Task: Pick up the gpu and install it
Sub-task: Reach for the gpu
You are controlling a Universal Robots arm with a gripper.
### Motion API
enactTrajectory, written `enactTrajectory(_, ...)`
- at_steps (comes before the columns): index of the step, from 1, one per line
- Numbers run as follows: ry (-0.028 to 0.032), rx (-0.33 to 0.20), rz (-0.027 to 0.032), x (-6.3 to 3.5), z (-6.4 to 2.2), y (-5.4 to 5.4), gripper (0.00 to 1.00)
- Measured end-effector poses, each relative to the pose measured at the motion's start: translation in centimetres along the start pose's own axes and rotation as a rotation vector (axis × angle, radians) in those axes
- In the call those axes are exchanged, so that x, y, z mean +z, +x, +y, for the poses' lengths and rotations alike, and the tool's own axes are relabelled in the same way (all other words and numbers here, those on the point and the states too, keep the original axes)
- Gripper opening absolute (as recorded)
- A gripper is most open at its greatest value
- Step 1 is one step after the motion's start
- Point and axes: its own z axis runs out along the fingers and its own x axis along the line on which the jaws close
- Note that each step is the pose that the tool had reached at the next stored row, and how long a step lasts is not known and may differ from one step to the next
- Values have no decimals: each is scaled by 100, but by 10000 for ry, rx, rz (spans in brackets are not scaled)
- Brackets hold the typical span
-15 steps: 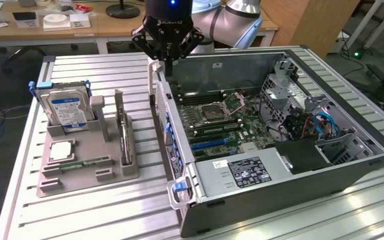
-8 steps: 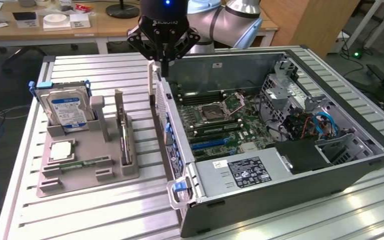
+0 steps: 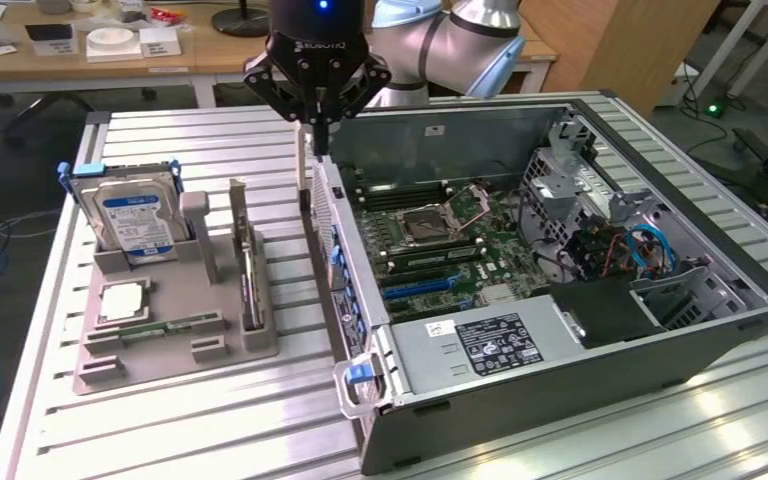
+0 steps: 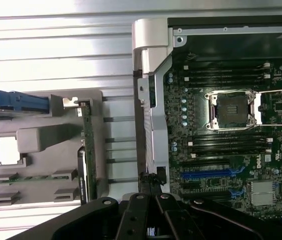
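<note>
The arm's gripper, fingers pressed together on nothing, hangs just above the tray-facing wall of an open computer case, at 12 o'clock in the exterior view. The gpu stands on its long edge in a slot of the gray tray, at 7 o'clock from the gripper and well apart from it, with 1 hard drive upright at its 9 o'clock. The motherboard lies bare inside the case, which sits on a slatted metal table.
</note>
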Motion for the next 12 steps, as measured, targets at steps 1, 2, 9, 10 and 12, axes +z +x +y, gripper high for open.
enactTrajectory(1, -1, 0, -1, 0, -1, 10, 11)
enactTrajectory(2, 0, 0, 0, 0, -3, 20, 11)
enactTrajectory(9, 0, -1, 0, -3, -14, 94, 11)
enactTrajectory(10, 0, 0, 0, -3, -15, 106, 11)
enactTrajectory(12, 0, -1, 0, -4, -18, 128, 11)
